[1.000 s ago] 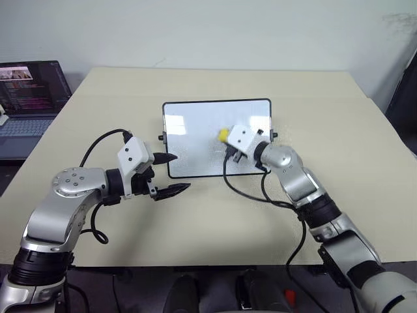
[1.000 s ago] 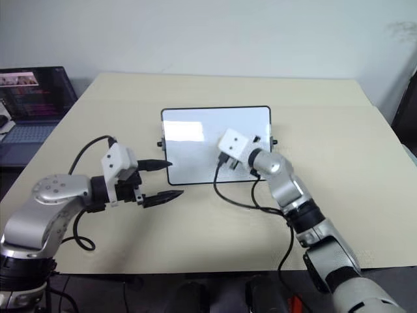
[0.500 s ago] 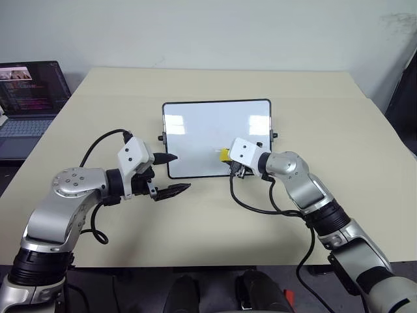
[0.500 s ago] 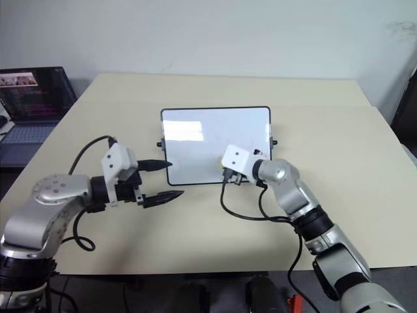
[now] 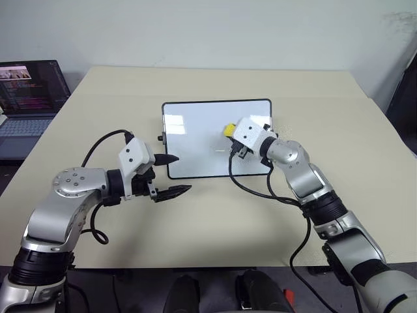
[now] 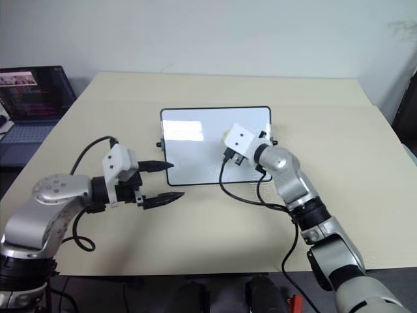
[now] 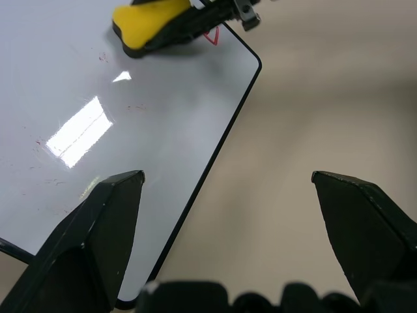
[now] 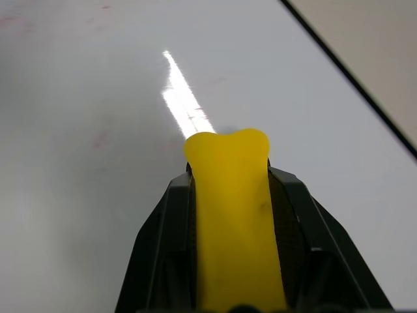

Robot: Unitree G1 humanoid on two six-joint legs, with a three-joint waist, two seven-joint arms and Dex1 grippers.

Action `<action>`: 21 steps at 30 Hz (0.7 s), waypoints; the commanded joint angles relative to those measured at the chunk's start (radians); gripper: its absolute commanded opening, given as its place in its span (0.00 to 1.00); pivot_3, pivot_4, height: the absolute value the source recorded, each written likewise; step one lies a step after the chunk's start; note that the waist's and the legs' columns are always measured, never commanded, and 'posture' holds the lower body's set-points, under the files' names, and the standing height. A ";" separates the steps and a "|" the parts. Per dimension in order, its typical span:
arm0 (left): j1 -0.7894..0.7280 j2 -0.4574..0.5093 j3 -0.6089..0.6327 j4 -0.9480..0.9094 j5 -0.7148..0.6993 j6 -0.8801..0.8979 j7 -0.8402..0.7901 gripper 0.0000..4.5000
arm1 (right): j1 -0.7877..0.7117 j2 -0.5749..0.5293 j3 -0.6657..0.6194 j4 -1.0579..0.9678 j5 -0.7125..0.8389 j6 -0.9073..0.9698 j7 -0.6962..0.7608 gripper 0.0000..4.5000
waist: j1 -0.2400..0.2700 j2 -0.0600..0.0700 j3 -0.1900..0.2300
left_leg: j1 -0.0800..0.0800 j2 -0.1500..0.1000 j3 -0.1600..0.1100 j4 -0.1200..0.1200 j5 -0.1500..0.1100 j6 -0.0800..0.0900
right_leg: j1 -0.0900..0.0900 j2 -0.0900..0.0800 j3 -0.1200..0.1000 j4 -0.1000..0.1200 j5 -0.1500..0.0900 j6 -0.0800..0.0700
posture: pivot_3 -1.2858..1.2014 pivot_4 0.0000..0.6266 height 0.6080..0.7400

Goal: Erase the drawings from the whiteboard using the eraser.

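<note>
Pinching a squashed yellow eraser [image 8: 231, 215] over glossy whiteboard [image 5: 195, 140].

Beige table [image 5: 215, 222], broad, matte, with a faint seam running across the far part. Beyond its far edge, plain pale wall [image 5: 215, 32], bare and evenly lit. At the left, beside the table and lower, dark open laptop [image 5: 29, 98] with lit screen showing lines of text and a small picture at the top, standing on a grey surface. At the right edge, part of a dark object [image 5: 404, 98], too cropped to identify. Soft overhead light, no hard shadows. Dark floor [image 5: 130, 287] below the near table edge.
</note>
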 commanded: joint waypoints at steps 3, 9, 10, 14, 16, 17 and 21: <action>-0.040 -0.008 -0.027 -0.032 -0.016 -0.011 -0.025 1.00 | 0.078 0.011 -0.163 -0.242 0.118 0.125 -0.022 0.26 | 0.001 0.001 0.001 | -0.001 0.000 0.000 0.000 0.000 0.000 | -0.001 0.000 0.000 0.000 0.000 0.000 | 0.52 0.24 1.00; -0.082 -0.045 -0.069 -0.033 -0.019 -0.019 -0.036 1.00 | 0.263 -0.076 -0.258 -0.561 0.206 0.329 0.028 0.26 | 0.009 0.001 0.000 | -0.005 0.000 -0.002 0.000 -0.001 -0.001 | -0.003 -0.001 -0.001 -0.002 0.000 0.000 | 0.52 0.24 1.00; -0.091 -0.056 -0.074 -0.030 -0.022 -0.017 -0.035 1.00 | 0.296 -0.095 -0.258 -0.596 0.212 0.356 0.031 0.26 | 0.009 0.001 0.000 | -0.005 0.000 -0.002 0.000 -0.001 -0.002 | -0.003 -0.001 -0.001 -0.002 0.000 0.000 | 0.52 0.24 1.00; -0.120 -0.075 -0.115 -0.003 0.008 -0.047 -0.059 1.00 | 0.433 -0.139 -0.237 -0.698 0.228 0.416 0.034 0.26 | 0.000 0.001 0.001 | -0.006 -0.001 0.000 0.000 -0.002 -0.002 | -0.003 -0.001 0.000 -0.004 -0.001 0.001 | 0.52 0.24 1.00; -0.128 -0.077 -0.127 0.012 0.016 -0.062 -0.066 1.00 | 0.473 -0.148 -0.225 -0.728 0.230 0.430 0.028 0.26 | -0.004 0.001 0.001 | -0.005 -0.001 0.000 -0.001 -0.002 -0.002 | -0.003 0.000 0.000 -0.004 -0.002 0.003 | 0.52 0.24 1.00; -0.133 -0.078 -0.132 0.020 0.021 -0.066 -0.069 1.00 | 0.483 -0.153 -0.218 -0.738 0.230 0.436 0.026 0.26 | -0.006 0.001 0.001 | -0.005 -0.001 0.000 -0.001 -0.002 -0.002 | -0.003 0.001 0.000 -0.003 -0.002 0.003 | 0.52 0.24 1.00; -0.147 -0.078 -0.142 0.041 0.035 -0.075 -0.073 1.00 | 0.477 -0.156 -0.201 -0.745 0.229 0.450 0.011 0.26 | -0.006 0.001 0.001 | -0.004 -0.001 0.000 0.000 -0.002 -0.002 | -0.003 0.002 0.000 -0.002 -0.002 0.003 | 0.52 0.24 1.00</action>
